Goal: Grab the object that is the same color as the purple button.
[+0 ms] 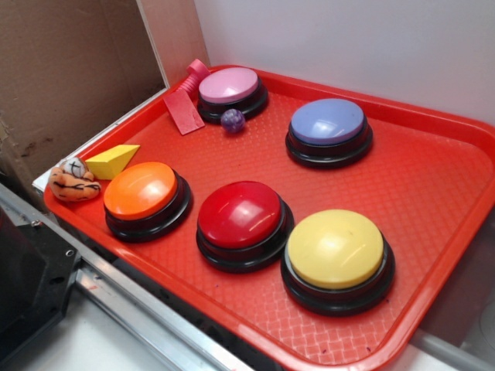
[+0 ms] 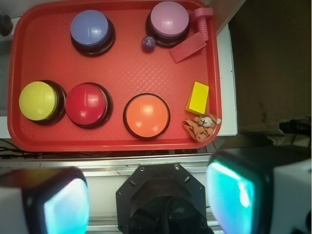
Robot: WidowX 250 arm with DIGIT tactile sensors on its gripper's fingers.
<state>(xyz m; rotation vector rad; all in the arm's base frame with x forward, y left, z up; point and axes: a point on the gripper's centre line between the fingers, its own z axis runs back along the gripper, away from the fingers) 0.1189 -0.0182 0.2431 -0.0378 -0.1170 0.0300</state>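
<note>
Buttons, five in number, are counted on the red plastic tray in the wrist view from left to right: a yellow domed button, a red domed button, the lavender-blue domed purple button, an orange domed button and a pink domed button. One small speckled purple ball is seen just beside the pink button's base, between it and the purple button, with open tray floor below it. Along the right rim, one pink-red flat wedge, one pink plastic bolt, one yellow wedge block and one striped tiger toy are crowded, while the gripper is held spread apart, empty, off the tray's near edge.
</note>
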